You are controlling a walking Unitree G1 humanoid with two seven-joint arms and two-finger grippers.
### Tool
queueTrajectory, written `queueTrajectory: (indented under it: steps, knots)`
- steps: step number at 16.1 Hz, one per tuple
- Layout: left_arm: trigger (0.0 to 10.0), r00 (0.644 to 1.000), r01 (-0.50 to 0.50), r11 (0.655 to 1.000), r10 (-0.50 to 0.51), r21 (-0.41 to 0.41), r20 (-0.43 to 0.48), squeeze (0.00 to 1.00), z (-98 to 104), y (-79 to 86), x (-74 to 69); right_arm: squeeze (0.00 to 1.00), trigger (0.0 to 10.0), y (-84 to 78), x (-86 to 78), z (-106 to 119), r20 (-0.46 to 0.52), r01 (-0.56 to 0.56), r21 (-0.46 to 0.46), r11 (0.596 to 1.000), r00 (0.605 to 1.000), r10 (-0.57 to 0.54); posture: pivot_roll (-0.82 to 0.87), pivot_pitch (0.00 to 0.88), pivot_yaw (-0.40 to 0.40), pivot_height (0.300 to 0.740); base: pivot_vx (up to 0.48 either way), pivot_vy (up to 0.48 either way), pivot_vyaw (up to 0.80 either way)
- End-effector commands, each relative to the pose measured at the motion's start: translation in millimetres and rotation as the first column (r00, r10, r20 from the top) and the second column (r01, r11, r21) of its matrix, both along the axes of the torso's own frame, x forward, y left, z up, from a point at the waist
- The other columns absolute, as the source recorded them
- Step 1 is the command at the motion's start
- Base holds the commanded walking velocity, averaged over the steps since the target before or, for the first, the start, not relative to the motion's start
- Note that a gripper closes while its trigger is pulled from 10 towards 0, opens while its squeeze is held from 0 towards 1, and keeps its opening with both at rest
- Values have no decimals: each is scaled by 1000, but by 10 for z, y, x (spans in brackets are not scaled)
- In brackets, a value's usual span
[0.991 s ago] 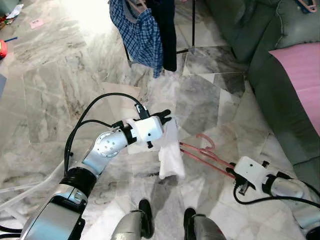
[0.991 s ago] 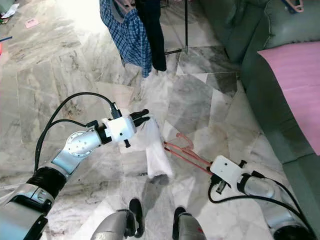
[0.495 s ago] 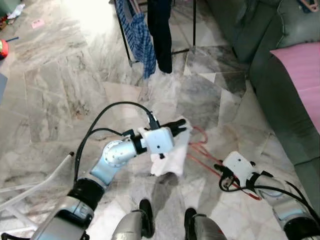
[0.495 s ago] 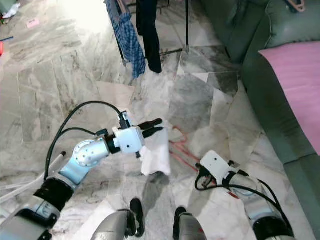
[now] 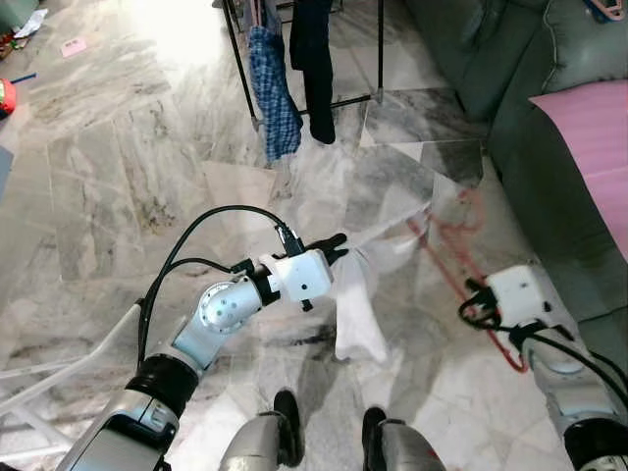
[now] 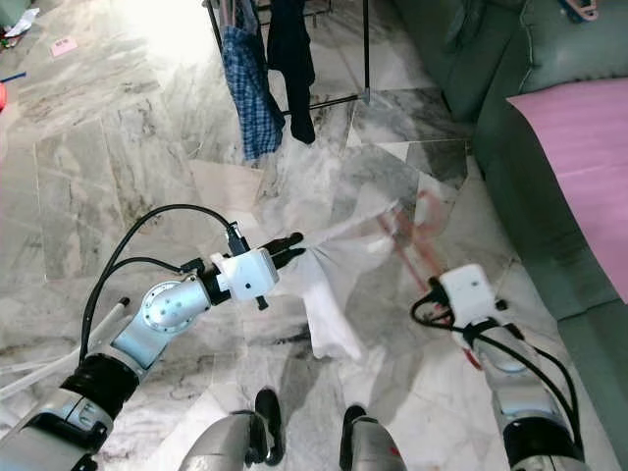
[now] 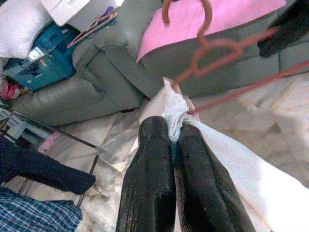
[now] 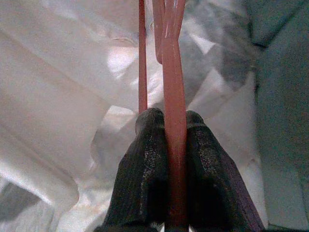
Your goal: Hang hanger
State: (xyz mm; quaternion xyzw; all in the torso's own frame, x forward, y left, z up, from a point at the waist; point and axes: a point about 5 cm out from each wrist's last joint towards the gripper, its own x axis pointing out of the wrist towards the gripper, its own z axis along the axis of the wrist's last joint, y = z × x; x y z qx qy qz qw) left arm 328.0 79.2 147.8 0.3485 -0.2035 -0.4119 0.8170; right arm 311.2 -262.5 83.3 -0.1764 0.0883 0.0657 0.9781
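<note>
A thin red hanger (image 8: pixel 174 72) is clamped between the black fingers of my right gripper (image 8: pixel 169 121). In the eye views the hanger (image 5: pixel 444 257) runs blurred from my right wrist toward the middle of the floor. My left gripper (image 7: pixel 170 126) is shut on a bunched edge of a white garment (image 5: pixel 359 306). The garment hangs down from the left gripper and also stretches across to the hanger. The hanger's hook (image 7: pixel 205 29) shows just beyond the left fingertips.
A black clothes rack (image 5: pixel 379 49) stands ahead with a blue plaid shirt (image 5: pixel 273 90) and a dark garment (image 5: pixel 312 61) hanging on it. A grey-green sofa (image 5: pixel 530 137) with a pink cloth (image 5: pixel 591 126) lines the right side. Marble floor lies all around.
My right arm has swung the hanger out to the right and forward, pulling the white garment taut toward it. The left gripper stays shut on the garment and has shifted a little.
</note>
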Motion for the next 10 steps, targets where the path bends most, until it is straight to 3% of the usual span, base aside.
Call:
queueTrajectory:
  steps: [1,3,5,7,9,10]
  knots:
    - [10000,1000,-16,1000,16,-4,-6,0,-14,32,9,0,10000,-106,-20,79,61,103,74,992,992,-107,-7,326,84,740,0,0,0]
    - [10000,1000,-1,1000,1,-11,-15,0,-63,-25,-27,0,10000,-189,41,262,139,191,204,960,965,-222,-12,325,87,740,0,0,0]
    - [10000,999,29,1000,-29,-11,-45,0,-196,-132,-112,0,10000,-175,131,549,221,188,395,899,931,-292,-20,320,87,740,0,0,0]
    - [10000,996,30,1000,-30,-2,-80,0,-341,-186,-172,0,10000,-25,181,739,257,84,513,854,934,-246,-23,318,85,740,0,0,0]
    - [10000,998,-12,1000,12,-5,-67,0,-374,-194,-164,0,10000,225,180,849,282,-45,562,826,949,-140,-23,316,80,740,0,0,0]
    - [10000,997,-10,1000,10,-6,-73,0,-385,-197,-166,0,10000,280,174,892,290,-64,607,792,946,-145,-26,314,79,740,0,0,0]
